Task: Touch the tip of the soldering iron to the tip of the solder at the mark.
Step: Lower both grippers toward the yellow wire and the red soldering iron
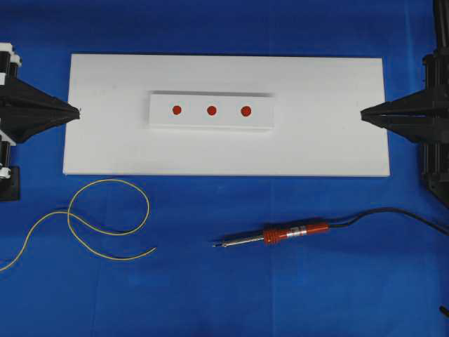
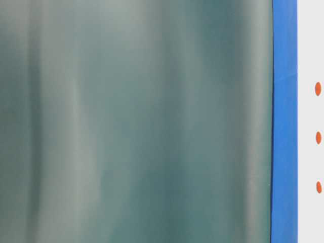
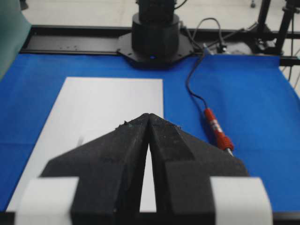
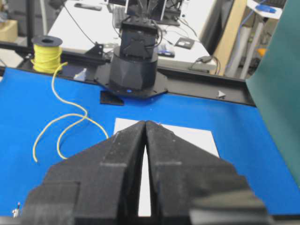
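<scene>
The soldering iron (image 1: pixel 295 232) lies on the blue cloth in front of the white board (image 1: pixel 330 151), its metal tip pointing left and its black cord running off right. It also shows in the left wrist view as the soldering iron (image 3: pixel 216 129). The yellowish solder (image 1: pixel 112 180) lies loosely looped at the front left, seen too as the solder (image 4: pixel 70 118). Three red marks (image 1: pixel 211 110) sit in a row on a raised white block. My left gripper (image 1: pixel 78 111) is shut and empty at the board's left edge. My right gripper (image 1: pixel 362 114) is shut and empty at its right edge.
A yellow spool (image 4: pixel 47 53) stands beyond the cloth beside the far arm's base (image 4: pixel 133 70). The table-level view is mostly filled by a blurred green sheet (image 2: pixel 136 121), with a strip of blue cloth and the red marks (image 2: pixel 318 88) at its right.
</scene>
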Controlling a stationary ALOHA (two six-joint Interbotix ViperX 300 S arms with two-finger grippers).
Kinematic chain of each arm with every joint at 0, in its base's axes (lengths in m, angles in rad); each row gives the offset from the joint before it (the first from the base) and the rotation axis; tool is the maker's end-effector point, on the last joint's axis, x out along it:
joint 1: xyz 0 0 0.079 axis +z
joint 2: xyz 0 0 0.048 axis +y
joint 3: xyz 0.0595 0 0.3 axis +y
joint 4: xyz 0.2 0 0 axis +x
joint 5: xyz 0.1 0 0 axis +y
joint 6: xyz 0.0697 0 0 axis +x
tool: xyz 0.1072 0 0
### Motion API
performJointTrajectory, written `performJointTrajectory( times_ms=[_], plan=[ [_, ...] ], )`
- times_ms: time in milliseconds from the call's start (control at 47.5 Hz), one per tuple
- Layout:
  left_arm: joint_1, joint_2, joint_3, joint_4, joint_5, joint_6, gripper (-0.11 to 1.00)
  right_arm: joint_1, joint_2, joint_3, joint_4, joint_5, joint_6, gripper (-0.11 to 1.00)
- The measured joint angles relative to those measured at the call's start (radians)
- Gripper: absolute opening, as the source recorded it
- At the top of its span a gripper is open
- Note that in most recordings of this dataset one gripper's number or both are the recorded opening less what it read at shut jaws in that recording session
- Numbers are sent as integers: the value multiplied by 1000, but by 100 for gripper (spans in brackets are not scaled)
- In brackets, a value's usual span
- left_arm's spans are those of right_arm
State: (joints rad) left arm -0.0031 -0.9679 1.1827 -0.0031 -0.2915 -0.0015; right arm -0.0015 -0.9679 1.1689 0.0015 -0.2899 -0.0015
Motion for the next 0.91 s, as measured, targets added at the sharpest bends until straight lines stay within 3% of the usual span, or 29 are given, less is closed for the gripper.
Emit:
performJointTrajectory(
  times_ms=[168,379,611,716,905],
  plan=[
    [-41,-6,0,0,25,-25,1,64,23,-17,0,49,2,-6],
    [-173,12,0,0,26,-26,1,202,67,-54,3,95,6,-6],
    [-310,75,5,0,17,-37,3,276,133,-55,77,86,8,5],
    [-347,121,5,-2,12,-64,26,307,187,-55,127,74,8,26],
    [-408,249,8,-2,5,-109,80,351,295,-55,227,51,11,81]
  ],
)
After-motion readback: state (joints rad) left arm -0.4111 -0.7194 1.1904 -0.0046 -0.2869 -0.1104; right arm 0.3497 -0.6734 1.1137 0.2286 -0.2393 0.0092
